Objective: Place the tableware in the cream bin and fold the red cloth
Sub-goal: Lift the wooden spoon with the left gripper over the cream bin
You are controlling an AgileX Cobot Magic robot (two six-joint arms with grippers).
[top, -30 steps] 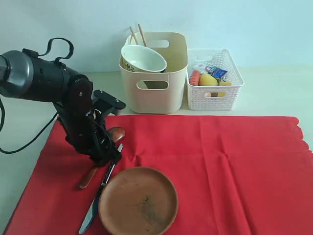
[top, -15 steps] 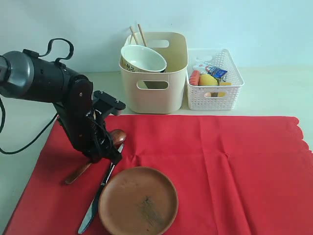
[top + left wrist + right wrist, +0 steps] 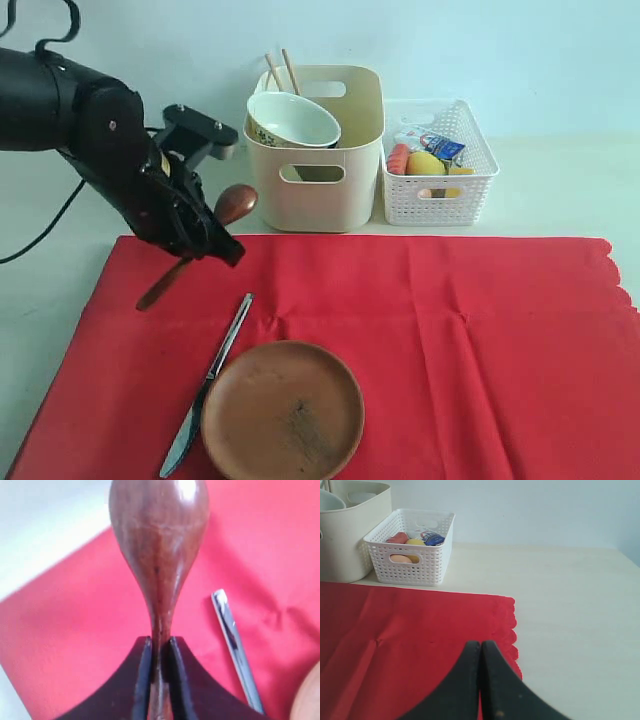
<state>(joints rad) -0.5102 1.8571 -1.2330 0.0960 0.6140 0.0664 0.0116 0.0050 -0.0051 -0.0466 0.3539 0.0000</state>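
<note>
The left gripper (image 3: 159, 649) clamps the dark wooden spoon (image 3: 159, 540) by its neck above the far-left corner of the large plain red cloth (image 3: 450, 340); the right gripper (image 3: 480, 647), closed and empty, hovers near that cloth's scalloped edge.

My left tool (image 3: 160, 647) is black. The spoon (image 3: 159, 545) in it is dark, shiny brown. The cloth (image 3: 450, 340) is bright red. The plate (image 3: 283, 410) is brown and the knife (image 3: 215, 375) is silver. The bin (image 3: 320, 190) is cream. In the bin, the bowl (image 3: 293, 118) is white with little dark marks outside. Beside the bin, the basket (image 3: 440, 190) is white with tiny holes.
</note>
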